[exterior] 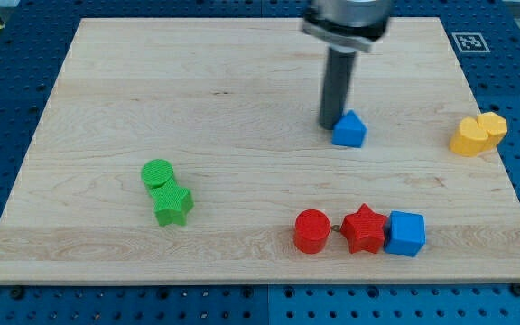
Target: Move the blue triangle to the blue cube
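The blue triangle (349, 130) lies on the wooden board (242, 99) right of centre, in the upper half. My tip (331, 124) stands just at its left, touching or almost touching its upper left edge. The blue cube (405, 233) sits near the view's bottom right, well below the triangle, with its left side against a red star (364, 228).
A red cylinder (311, 231) stands left of the red star. A green cylinder (158, 173) and a green star (172, 204) sit together at the lower left. Two yellow blocks (478, 134) sit near the board's right edge. A marker tag (468, 41) is at the top right corner.
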